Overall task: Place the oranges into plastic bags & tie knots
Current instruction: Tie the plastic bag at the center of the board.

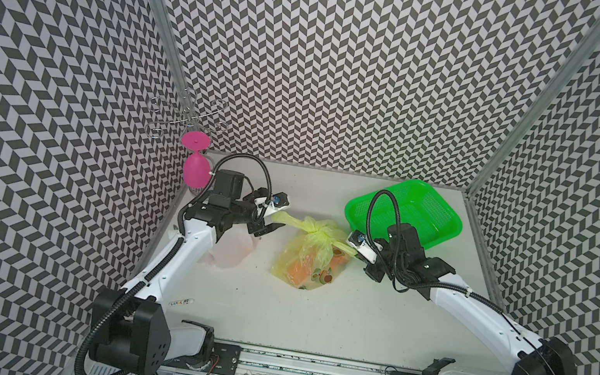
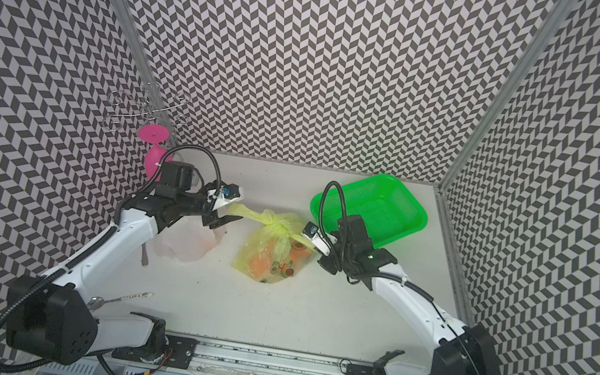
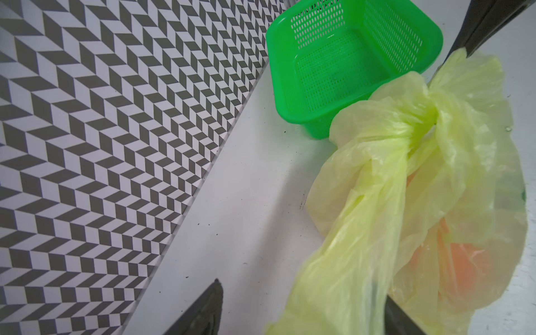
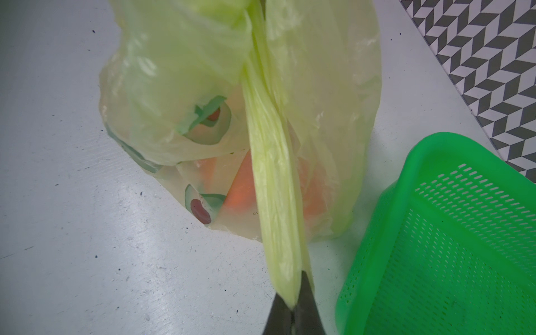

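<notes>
– how many bags were there?
– two: a yellow-green bag and a white bag. one knot, on the yellow-green.
– and fruit?
– two oranges showed through the plastic; beyond that i couldn't tell. one green basket, one pink glass.

Green mesh basket back right; pink goblet back left

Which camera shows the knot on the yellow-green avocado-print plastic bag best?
Left wrist view: the twisted yellow-green plastic knot is close, sharp. In both top views it is small; the right wrist view shows mostly a handle strip.
</notes>
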`<state>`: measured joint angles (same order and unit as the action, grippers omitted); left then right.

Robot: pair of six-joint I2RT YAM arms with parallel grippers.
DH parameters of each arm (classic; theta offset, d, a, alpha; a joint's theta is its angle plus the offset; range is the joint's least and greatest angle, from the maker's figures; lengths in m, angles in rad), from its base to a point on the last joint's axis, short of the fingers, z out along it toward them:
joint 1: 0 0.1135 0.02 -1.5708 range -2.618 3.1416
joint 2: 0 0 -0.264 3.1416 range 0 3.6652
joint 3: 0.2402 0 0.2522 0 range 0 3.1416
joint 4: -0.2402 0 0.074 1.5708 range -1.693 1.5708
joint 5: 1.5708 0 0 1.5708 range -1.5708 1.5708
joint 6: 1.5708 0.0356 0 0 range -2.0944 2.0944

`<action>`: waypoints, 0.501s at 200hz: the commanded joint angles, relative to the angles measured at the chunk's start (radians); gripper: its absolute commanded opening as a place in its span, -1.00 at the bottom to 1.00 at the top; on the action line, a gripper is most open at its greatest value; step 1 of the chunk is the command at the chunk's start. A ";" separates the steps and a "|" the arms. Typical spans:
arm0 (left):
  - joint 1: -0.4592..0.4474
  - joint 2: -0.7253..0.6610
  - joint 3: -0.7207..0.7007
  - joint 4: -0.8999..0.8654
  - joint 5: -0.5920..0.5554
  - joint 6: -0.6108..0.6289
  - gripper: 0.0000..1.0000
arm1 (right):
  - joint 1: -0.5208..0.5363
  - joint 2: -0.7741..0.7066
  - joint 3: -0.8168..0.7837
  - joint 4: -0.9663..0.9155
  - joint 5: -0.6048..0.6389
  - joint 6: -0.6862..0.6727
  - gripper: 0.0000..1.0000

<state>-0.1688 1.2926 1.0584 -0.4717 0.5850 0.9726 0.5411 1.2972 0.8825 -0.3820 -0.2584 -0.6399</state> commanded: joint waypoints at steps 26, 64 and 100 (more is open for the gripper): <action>-0.116 0.079 0.058 -0.011 -0.086 0.061 -0.21 | 0.005 0.008 0.020 0.009 0.018 -0.007 -1.00; -0.028 0.065 0.012 0.055 -0.113 0.008 -1.00 | -0.018 -0.019 -0.098 0.018 0.174 -0.058 -1.00; 0.110 0.107 -0.149 0.285 -0.186 -0.037 -1.00 | -0.080 -0.026 -0.284 0.047 0.250 -0.140 -1.00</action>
<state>-0.1719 1.3682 0.9470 -0.3515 0.5156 0.9745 0.5186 1.2743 0.7231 -0.2401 -0.1761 -0.7013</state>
